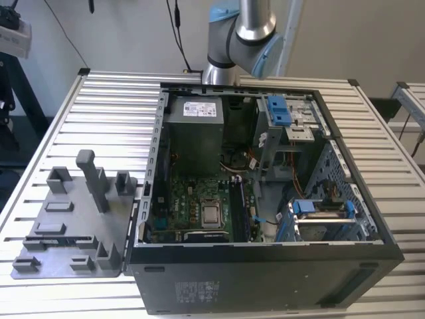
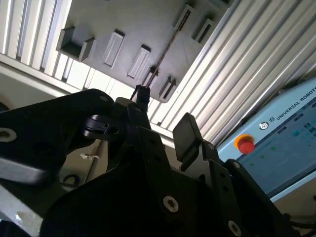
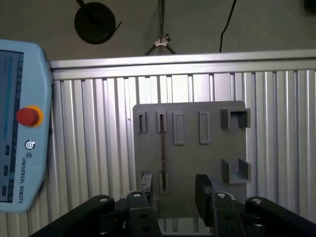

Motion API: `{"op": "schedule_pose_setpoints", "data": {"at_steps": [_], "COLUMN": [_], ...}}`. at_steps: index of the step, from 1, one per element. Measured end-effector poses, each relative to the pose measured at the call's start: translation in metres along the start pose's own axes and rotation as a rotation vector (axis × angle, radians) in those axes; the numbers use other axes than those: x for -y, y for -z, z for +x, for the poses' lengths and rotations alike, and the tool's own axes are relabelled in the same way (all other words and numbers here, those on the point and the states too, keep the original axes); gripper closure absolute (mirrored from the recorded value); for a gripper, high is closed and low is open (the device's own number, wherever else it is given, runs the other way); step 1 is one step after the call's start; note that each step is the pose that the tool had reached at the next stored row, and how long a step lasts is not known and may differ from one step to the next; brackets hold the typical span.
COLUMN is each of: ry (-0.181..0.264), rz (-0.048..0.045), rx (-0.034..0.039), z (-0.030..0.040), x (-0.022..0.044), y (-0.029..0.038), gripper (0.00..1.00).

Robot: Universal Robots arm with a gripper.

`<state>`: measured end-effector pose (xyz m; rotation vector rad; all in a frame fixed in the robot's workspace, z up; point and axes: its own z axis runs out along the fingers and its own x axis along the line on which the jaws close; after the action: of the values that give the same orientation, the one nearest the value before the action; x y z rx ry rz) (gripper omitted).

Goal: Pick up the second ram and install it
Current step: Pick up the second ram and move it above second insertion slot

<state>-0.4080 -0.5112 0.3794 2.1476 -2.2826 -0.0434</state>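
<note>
Standing on edge in a line of slots in the tray, the ram is seen in the first wrist view as a thin dark strip. The gripper is pointed toward the tray, well apart from it, with its jaws spread wide and nothing held between them. In the exterior view, the tray is set on the slatted table, just beside the open case; the arm is seen behind the case.
</note>
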Motion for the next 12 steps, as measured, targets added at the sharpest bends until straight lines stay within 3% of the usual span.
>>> {"op": "schedule_pose_setpoints", "data": {"at_steps": [6,12], "ry": [0.0,0.0], "rz": [0.0002,0.0012], "rx": [-0.0056,-0.0214], "z": [0.0001,0.0001], "x": [0.0001,0.0004], "y": [-0.0071,-0.0146], "gripper": [0.52,0.52]}}
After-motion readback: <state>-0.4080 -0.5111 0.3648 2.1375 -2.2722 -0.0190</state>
